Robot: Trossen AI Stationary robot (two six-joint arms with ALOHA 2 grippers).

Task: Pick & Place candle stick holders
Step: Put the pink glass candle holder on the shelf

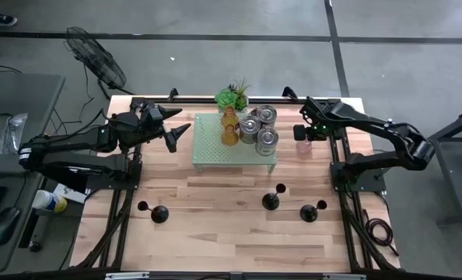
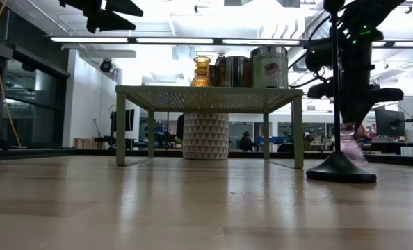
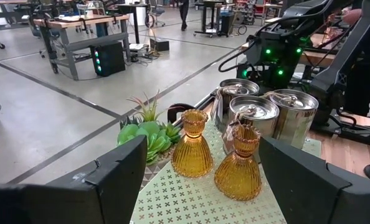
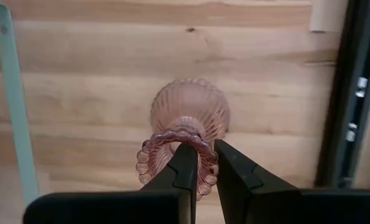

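A pink ribbed glass candle holder (image 4: 188, 106) stands upright at the right of the pale green stand (image 1: 215, 155), with my right gripper (image 4: 207, 168) shut on it. On the stand are two amber glass holders (image 3: 192, 146) and three silvery cylinders (image 3: 253, 115). Three black holders (image 1: 271, 201) with round bases stand on the near part of the table. My left gripper (image 1: 178, 124) hovers open and empty above the table, left of the stand. My right gripper holds the pink holder by its beaded rim (image 4: 205, 144), one finger inside the mouth and one outside. The fingers come from above, pointing down. The holder is upright; I cannot tell whether its foot (image 2: 349, 156) rests on the table or is just clear of it.
A green spiky potted plant (image 1: 232, 97) stands behind the stand's far edge. The black holders (image 1: 159, 214), (image 1: 309, 211) are spread along the near half of the table; one (image 2: 340, 167) stands in front of the pink holder in the low view. Arm frames run along both table sides.
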